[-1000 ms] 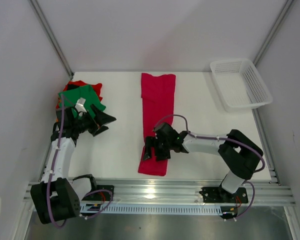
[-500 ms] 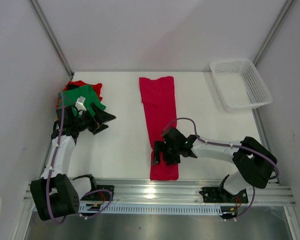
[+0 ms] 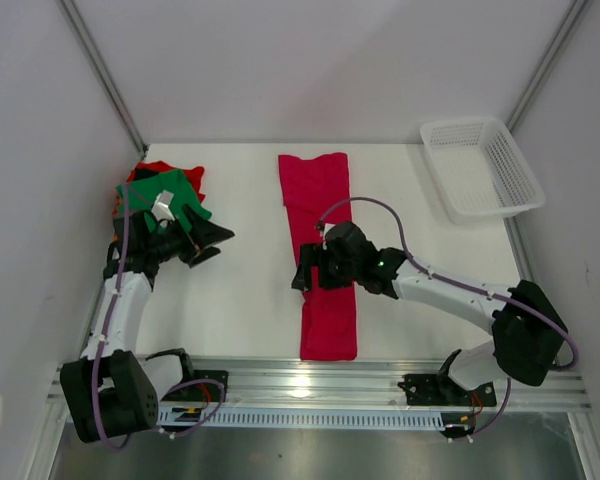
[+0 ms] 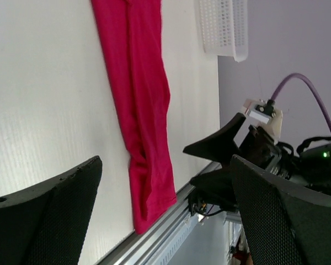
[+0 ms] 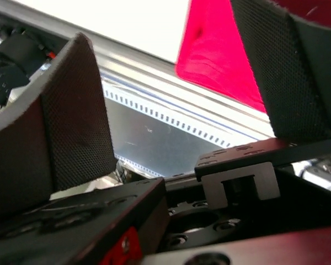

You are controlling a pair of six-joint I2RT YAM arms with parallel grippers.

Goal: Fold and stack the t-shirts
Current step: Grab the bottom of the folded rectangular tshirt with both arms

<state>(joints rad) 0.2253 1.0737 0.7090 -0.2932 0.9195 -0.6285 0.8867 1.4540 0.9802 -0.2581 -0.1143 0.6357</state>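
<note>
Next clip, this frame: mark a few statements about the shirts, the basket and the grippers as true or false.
1. The crimson t-shirt lies on the table as a long narrow strip. True.
2. The white basket holds a shirt. False: it is empty.
3. The left gripper and right gripper are both open, holding nothing. True.
4. The green t-shirt lies beside the basket. False: it lies at the table's far left corner, across from the basket.

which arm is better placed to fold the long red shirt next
Right, likely: the right fingers, open, are over the middle of the red shirt; the left fingers are off by the pile, apart from that shirt.
</note>
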